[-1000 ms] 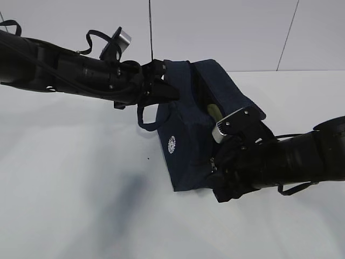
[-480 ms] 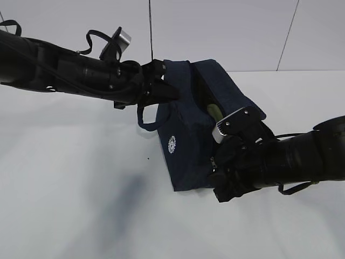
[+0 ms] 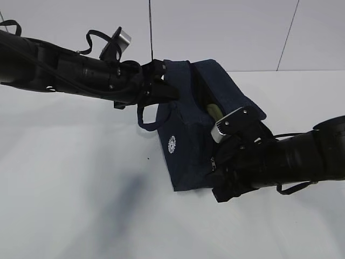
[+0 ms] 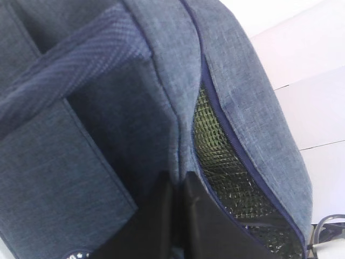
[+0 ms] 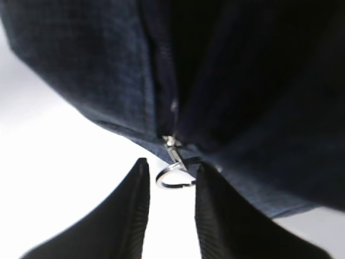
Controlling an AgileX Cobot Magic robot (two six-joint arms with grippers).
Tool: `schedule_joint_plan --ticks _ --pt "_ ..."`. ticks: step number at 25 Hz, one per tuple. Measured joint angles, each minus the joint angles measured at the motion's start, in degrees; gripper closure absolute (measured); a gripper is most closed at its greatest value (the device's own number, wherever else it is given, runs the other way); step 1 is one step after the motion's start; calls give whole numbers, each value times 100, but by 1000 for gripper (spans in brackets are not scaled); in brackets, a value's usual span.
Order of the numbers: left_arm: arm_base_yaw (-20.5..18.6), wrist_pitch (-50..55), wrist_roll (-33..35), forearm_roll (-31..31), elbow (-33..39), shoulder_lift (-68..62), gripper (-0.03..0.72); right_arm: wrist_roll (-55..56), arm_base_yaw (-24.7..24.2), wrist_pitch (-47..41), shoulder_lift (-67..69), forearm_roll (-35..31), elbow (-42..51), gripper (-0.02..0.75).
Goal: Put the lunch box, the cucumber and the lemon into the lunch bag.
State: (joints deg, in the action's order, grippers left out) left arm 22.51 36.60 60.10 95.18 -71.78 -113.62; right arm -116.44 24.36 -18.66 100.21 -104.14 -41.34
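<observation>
Right wrist view: my right gripper (image 5: 168, 178), jaws apart, straddles the ring pull (image 5: 173, 177) to zip the lunch bag (image 3: 188, 135), while my left gripper (image 3: 161, 89), clamped on its edge, braces it.

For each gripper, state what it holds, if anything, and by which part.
Left gripper: shut on the dark navy fabric lunch bag, at its upper edge beside the zipper opening. Right gripper: holds nothing; the metal ring pull sits between its open fingers.

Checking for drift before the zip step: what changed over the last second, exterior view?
Very little. The right gripper and its wrist stayed in place at the lunch bag; its fingers flank the zipper ring without pinching it. The left gripper stayed clamped on the bag's top edge. Bag unmoved, something pale showing in its opening.
</observation>
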Motion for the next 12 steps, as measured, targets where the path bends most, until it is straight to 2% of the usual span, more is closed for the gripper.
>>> schedule_joint_plan --ticks 12 --pt "0 0 0 0 0 0 694 -12 0 0 9 0 -13 518"
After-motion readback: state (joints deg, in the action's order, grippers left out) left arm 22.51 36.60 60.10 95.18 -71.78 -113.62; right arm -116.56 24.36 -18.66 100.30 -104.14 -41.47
